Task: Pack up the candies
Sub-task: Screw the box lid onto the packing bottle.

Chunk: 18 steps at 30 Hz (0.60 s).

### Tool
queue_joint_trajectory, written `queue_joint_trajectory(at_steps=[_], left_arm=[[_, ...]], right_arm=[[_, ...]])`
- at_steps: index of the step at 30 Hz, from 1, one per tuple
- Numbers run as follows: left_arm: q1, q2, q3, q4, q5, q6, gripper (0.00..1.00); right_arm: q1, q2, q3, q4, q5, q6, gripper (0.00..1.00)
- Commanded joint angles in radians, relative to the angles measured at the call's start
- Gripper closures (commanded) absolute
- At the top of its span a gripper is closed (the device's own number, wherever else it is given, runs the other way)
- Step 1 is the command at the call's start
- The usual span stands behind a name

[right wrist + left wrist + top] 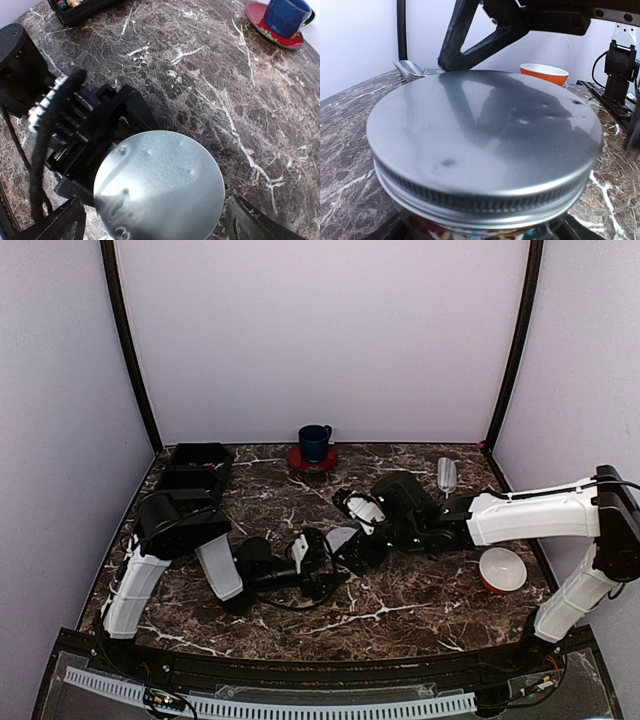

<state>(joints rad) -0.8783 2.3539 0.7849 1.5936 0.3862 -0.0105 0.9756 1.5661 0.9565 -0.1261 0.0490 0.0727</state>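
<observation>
Satin-smooth, faintly dimpled, with a finely ribbed rim: a round silver metal lid [485,135] on a clear glass jar [470,232]. The dark brown marble-look table [350,150], white-veined, shines glossy; the metal scoop [409,69] gleams, the orange bowl [544,73] looks glazed.

Silver screw lid [485,135] filling the view, candies [445,233] glimpsed beneath, orange bowl [544,74] behind, metal scoop [409,69] far left

Tiny multicoloured candies [451,233] show just under the rim of the silver screw lid [485,145], packed inside the clear jar [410,222] it closes. A few loose pieces [67,4] lie in a black tray [85,12], well apart from that lid across the desk [200,75].
</observation>
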Motion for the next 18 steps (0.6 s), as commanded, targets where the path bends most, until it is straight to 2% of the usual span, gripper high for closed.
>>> queue_joint_trajectory(at_steps=[1,6,14,18], left_arm=[[0.012,-0.015,-0.023,-0.115,-0.046,0.004,0.18],[0.013,-0.014,-0.030,-0.098,0.018,0.017,0.18],[0.029,-0.001,0.001,-0.101,0.429,0.023,0.17],[0.030,0.014,0.029,-0.143,0.549,0.024,0.18]], right_arm=[[0.005,-0.082,0.049,-0.041,-0.020,-0.066,0.03],[-0.031,-0.128,0.063,-0.154,-0.097,-0.213,0.03],[-0.127,-0.191,0.110,-0.327,-0.310,-0.626,0.03],[-0.144,-0.151,0.162,-0.385,-0.445,-0.797,0.03]])
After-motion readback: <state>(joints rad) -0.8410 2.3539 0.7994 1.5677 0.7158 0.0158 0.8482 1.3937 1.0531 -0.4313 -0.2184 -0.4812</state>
